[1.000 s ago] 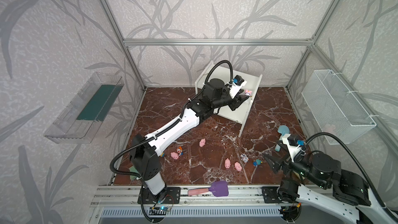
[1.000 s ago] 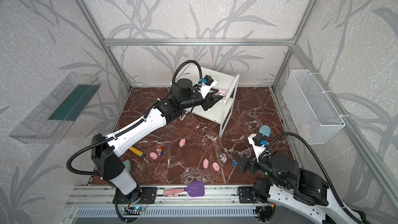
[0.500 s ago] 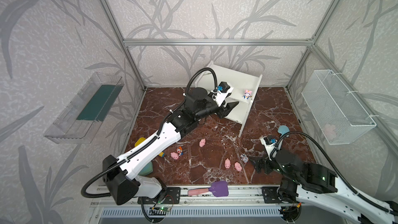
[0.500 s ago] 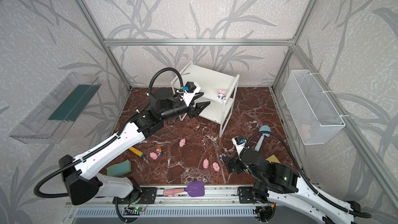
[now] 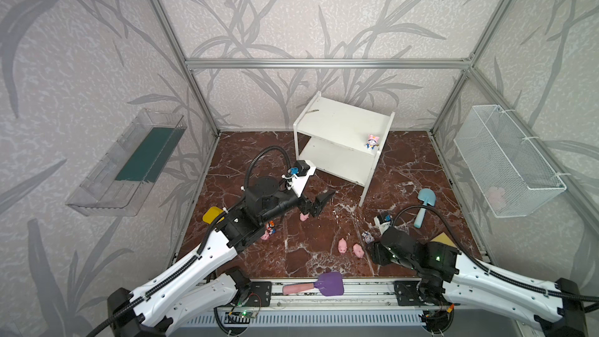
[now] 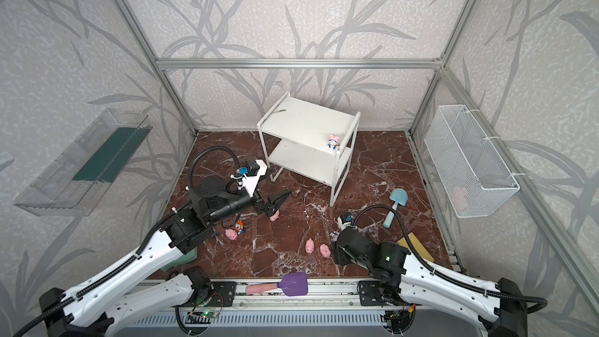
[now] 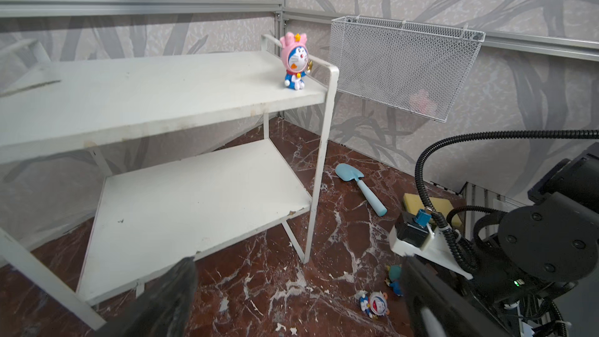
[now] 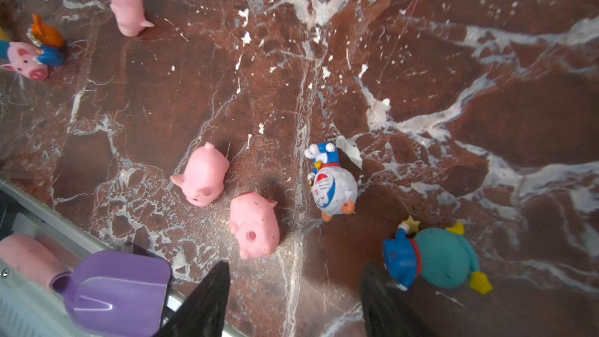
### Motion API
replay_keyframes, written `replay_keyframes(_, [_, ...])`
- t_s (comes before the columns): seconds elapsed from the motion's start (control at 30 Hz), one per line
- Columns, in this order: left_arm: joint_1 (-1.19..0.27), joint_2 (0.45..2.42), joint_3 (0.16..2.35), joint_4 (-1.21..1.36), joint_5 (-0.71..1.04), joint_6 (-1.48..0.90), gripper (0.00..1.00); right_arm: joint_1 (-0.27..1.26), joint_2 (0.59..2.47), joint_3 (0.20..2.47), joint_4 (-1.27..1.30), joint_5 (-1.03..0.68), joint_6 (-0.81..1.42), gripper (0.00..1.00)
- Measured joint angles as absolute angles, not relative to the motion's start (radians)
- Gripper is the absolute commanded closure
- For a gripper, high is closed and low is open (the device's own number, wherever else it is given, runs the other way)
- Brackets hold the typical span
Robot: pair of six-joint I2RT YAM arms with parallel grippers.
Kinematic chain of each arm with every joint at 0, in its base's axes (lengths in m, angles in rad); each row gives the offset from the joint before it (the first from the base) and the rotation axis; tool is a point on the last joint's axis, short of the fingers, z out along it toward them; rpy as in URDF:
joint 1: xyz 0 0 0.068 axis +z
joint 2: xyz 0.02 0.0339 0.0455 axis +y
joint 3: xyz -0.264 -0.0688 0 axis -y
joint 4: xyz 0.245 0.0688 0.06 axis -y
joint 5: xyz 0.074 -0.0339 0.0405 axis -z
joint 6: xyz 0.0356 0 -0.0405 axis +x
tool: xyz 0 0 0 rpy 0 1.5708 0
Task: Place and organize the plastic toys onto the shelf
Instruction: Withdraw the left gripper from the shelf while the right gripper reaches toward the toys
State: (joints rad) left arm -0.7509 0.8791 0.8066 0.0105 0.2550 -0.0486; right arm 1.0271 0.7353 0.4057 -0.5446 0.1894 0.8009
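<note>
At the left edge of both top views you have the clear tray [image 5: 107, 186] on the wall, with a dark green slab [image 5: 149, 153] lying in it. Lower centre-left, the left gripper [image 5: 319, 204] hangs over the marble floor [image 5: 405, 163] with its jaws spread wide and nothing in them. A pink pig [image 5: 304, 217] shows right at its fingertips. Upper centre stands the shelf [image 5: 337, 121], white and two-tiered. Its top board carries the pink-hatted figurine [image 5: 372, 141], upright at the right front corner, with an eared hood, a yellow star and a blue-white body. At the right edge the wire basket [image 5: 505, 157] holds a pale pink lump [image 5: 496, 194] that you cannot make out.

In the right wrist view the right gripper [image 8: 291, 303] has its jaws apart and empty. On the floor near it lie a second pig [image 8: 202, 178], a third pig [image 8: 256, 225] and the white-hatted figurine [image 8: 334, 186], which is on its back — and the teal-hatted figurine [image 8: 444, 257] lies just beside one finger.
</note>
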Motion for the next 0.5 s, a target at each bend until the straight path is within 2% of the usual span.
replay_keyframes(0.17, [-0.751,0.779,0.719,-0.027,0.244,-0.108,0.01,0.916,0.834,0.389,-0.447,0.133,0.826,0.41])
replay_keyframes(0.4, [-0.752,0.68,0.677,-0.048,0.233,-0.16,0.01,0.776,0.93,0.38,-0.332,0.032,0.806,0.55])
replay_keyframes(0.5, [-0.752,0.676,0.675,-0.05,0.233,-0.169,0.01,0.748,0.984,0.384,-0.297,-0.003,0.786,0.57])
